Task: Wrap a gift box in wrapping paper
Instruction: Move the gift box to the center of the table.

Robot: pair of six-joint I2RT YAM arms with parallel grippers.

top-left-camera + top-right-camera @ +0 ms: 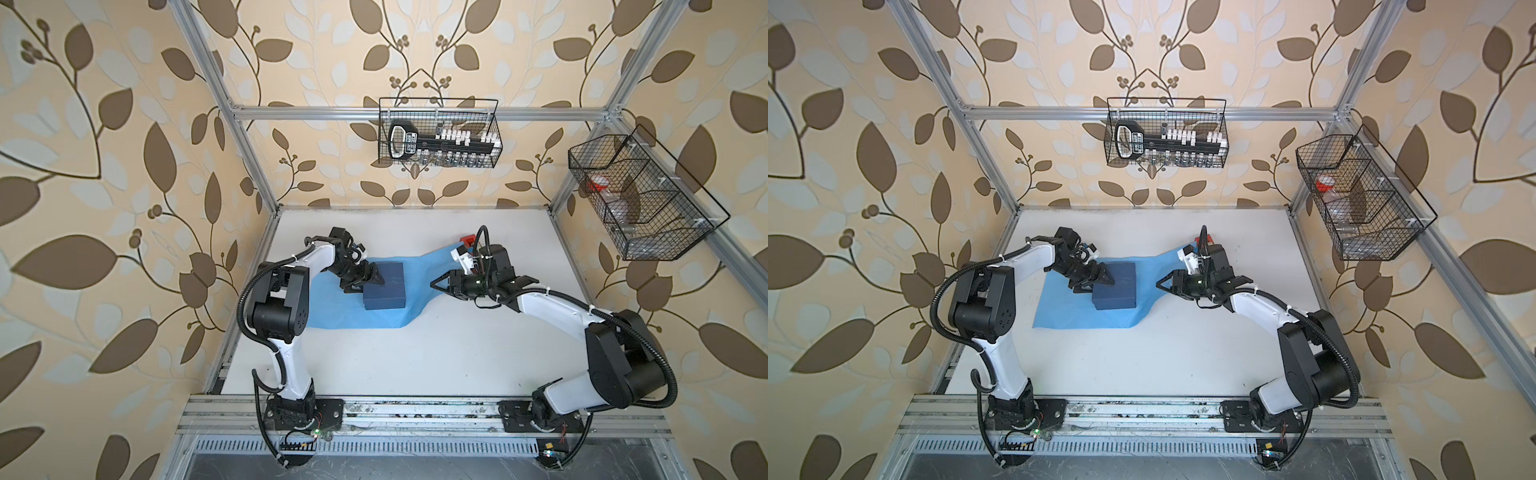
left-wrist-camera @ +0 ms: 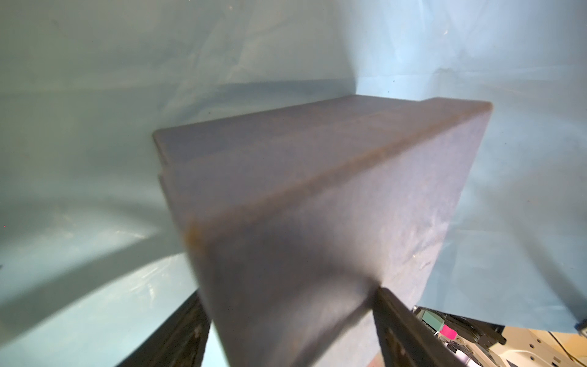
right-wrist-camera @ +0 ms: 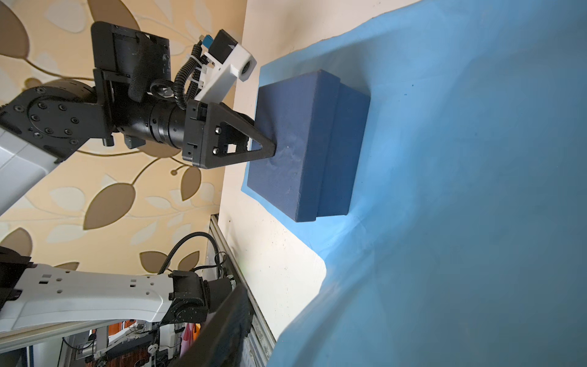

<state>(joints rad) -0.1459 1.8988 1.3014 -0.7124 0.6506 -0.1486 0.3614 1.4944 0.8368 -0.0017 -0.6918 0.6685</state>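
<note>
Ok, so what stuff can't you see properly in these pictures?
- Red thing: mostly hidden behind the right arm in both top views.
- Right pincer: tips tiny in the top views and only one blurry finger in its wrist view, so whether it pinches the paper is unclear.
- Box: blurry close-up in the left wrist view.
- Basket contents: too small, behind mesh, in the top views.

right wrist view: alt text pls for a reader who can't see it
The left gripper holds a navy gift box by one edge, one jaw laid on its lid, the box sitting on light blue wrapping paper. The paper swells up close to the camera, filling much of the frame; a white table and leaf-patterned wallpaper lie behind.
</note>
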